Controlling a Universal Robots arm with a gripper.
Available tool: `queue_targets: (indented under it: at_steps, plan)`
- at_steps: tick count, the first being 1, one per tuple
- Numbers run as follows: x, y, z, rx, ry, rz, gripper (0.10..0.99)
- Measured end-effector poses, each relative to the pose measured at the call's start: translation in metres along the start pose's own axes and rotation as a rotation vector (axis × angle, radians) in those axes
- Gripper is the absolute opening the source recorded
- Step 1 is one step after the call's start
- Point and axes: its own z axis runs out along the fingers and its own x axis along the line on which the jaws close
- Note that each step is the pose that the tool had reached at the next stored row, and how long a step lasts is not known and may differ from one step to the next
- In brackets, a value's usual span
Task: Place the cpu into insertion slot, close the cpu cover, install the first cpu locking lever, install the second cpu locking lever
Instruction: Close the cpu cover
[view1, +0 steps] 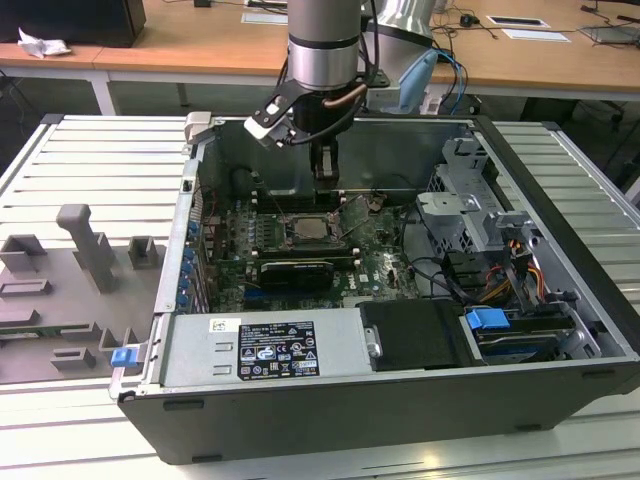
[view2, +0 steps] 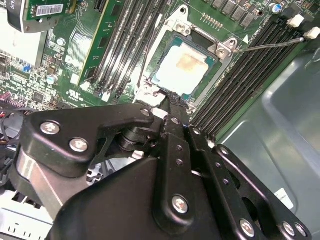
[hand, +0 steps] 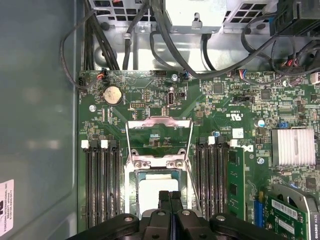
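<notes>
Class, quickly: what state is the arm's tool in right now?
Tool: closed, holding nothing, its tip near the cpu, which lies in the insertion slot.

A pale slatted metal table (view1: 90, 160) is carrying the open computer case (view1: 400, 420). Behind the case, wooden desks (view1: 180, 45) are stretching across the room, holding white papers (view1: 535, 34). To the exterior view's left of the case, grey moulded blocks (view1: 85, 245) are standing.

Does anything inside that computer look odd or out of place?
Two things. The cpu, sitting in the insertion slot, has a brownish smear on its silver top. The cpu cover stands flipped open, and a thin metal lever sticks out loose beside the slot. Nothing looks broken or spilled.
</notes>
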Motion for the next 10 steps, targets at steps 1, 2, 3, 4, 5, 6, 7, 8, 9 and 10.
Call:
queue_targets:
  at_steps: [1, 2, 3, 4, 5, 6, 7, 8, 9, 10]
  plan:
    - [0.0000, 0.0000, -0.0004, 0.000, -0.0001, 0.000, 0.106]
    - [0.0000, 0.0000, -0.0006, 0.000, -0.0002, 0.000, 0.106]
    - [0.0000, 0.0001, -0.0012, 0.000, -0.0004, 0.000, 0.106]
    - [0.0000, 0.0001, -0.0016, 0.000, -0.0007, 0.000, 0.106]
    - [0.0000, 0.0001, -0.0016, 0.000, -0.0008, 0.000, 0.106]
    - [0.0000, 0.0002, -0.0016, 0.000, -0.0009, 0.000, 0.106]
    - [-0.0001, 0.0010, -0.0017, 0.000, -0.0012, 0.000, 0.106]
    - [-0.0001, 0.0022, -0.0016, 0.000, -0.0012, 0.000, 0.106]
    - [0.0000, 0.0039, -0.0015, 0.000, -0.0012, 0.000, 0.106]
    - [0.0000, 0.0059, -0.0013, 0.000, -0.0013, 0.000, 0.106]
